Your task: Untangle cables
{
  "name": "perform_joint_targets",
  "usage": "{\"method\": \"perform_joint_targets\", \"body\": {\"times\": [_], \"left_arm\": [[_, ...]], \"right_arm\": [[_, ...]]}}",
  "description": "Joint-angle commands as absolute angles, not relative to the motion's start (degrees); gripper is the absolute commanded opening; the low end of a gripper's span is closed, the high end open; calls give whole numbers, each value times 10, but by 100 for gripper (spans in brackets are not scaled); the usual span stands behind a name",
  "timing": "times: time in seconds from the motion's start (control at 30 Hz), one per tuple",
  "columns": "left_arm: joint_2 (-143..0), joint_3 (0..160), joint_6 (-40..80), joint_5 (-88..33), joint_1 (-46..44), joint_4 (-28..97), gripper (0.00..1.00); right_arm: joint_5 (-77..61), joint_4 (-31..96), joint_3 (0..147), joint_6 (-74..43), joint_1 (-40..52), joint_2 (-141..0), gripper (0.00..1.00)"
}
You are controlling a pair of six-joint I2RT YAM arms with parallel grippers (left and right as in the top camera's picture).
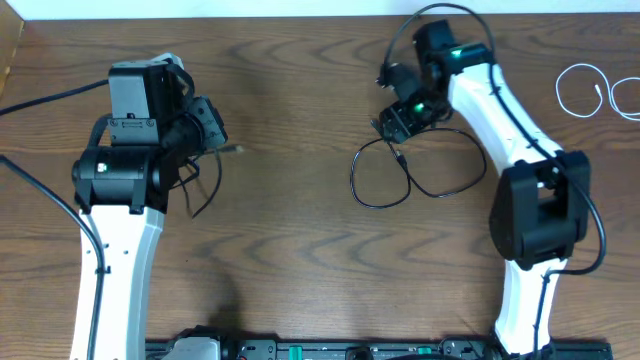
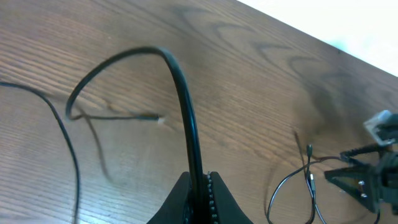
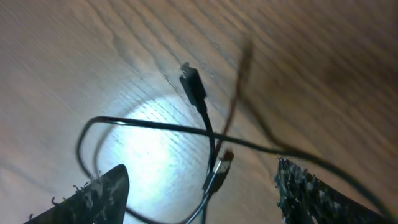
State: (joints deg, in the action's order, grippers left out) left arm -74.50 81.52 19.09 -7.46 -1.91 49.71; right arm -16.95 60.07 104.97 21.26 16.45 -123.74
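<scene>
A black cable (image 1: 382, 182) lies in loose loops at the table's middle right, and its two plug ends (image 3: 193, 81) show in the right wrist view. My right gripper (image 1: 398, 122) hovers just over its upper end, open (image 3: 199, 177), with one plug (image 3: 221, 168) between the spread fingers, untouched. My left gripper (image 1: 218, 135) is shut (image 2: 200, 179) on another thin black cord (image 2: 180, 81), which arches up out of the jaws and ends in a small plug (image 2: 157, 118) over the wood. A white cable (image 1: 583, 88) lies coiled at the far right.
The wooden table (image 1: 300, 250) ends at a white strip along the back. The left arm's thicker black wires (image 1: 45, 98) trail off the left edge. The right arm (image 1: 540, 210) stands over the right side, next to the white cable. A pale object (image 1: 628, 97) sits at the left edge.
</scene>
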Motion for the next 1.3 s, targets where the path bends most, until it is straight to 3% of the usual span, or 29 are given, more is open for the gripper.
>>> {"method": "perform_joint_targets", "body": {"times": [0.0, 0.5, 0.57, 0.77, 1.03, 1.27], "left_arm": [[-756, 827, 193, -85, -17, 499, 7], [-773, 827, 194, -86, -17, 501, 8], [-773, 827, 194, -86, -17, 501, 8], [-773, 827, 194, -86, -17, 501, 8], [-773, 827, 194, -86, -17, 501, 8], [-773, 827, 194, -86, -17, 501, 8]], "right_arm": [[-112, 594, 1048, 287, 183, -1260, 73], [-123, 546, 1048, 296, 200, -1330, 62], [-123, 546, 1048, 296, 200, -1340, 52], [-122, 546, 1049, 259, 200, -1346, 2], [-92, 560, 1086, 154, 188, -1288, 1], [-44, 564, 1155, 41, 138, -1154, 1]]}}
